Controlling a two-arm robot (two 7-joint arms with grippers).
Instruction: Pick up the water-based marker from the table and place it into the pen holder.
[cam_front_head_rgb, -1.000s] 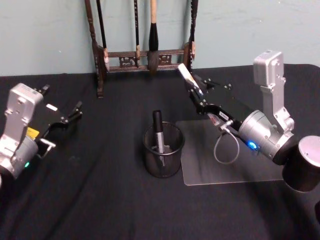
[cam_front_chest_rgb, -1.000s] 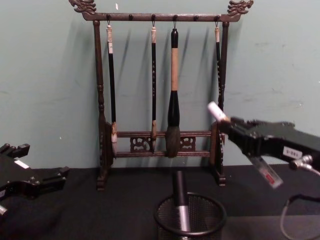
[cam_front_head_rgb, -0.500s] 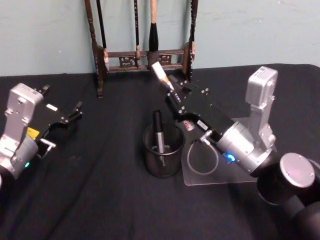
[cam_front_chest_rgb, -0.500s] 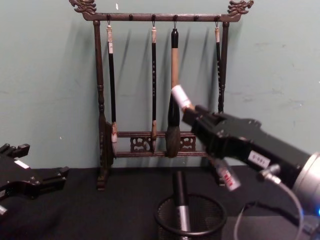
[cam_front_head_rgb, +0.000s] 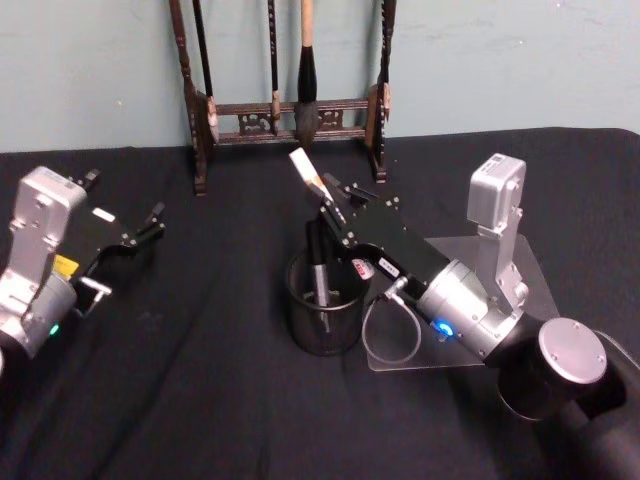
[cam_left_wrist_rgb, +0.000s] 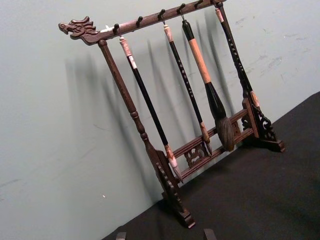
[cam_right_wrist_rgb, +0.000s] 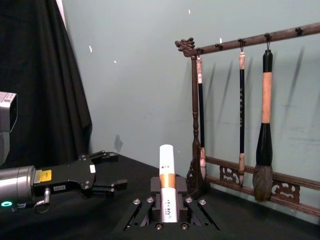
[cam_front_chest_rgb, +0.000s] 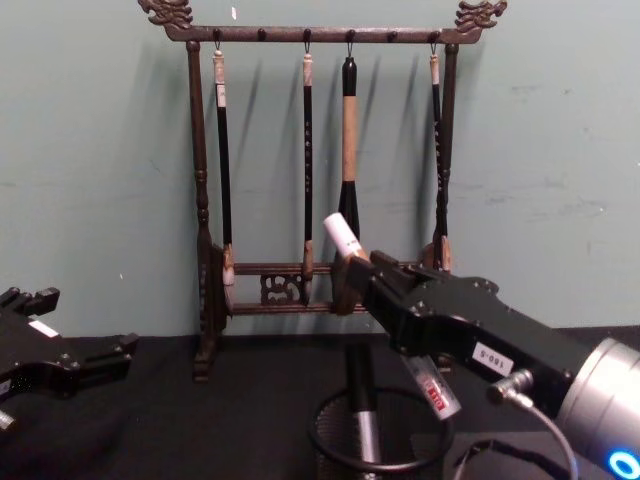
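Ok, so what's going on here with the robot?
The right gripper is shut on a marker, holding it tilted just over the black mesh pen holder; it hasn't let go yet. Another pen already stands in the holder. The left gripper sits open and idle off to the robot's left.

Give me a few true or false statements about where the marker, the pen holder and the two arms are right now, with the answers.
1. The right end effector holds the marker tilted over the pen holder. True.
2. The pen holder is empty. False: a dark pen stands in it.
3. The left end effector grips a brush. False: it is open and empty, at the table's left.
4. Four brushes hang on the brush rack. True.
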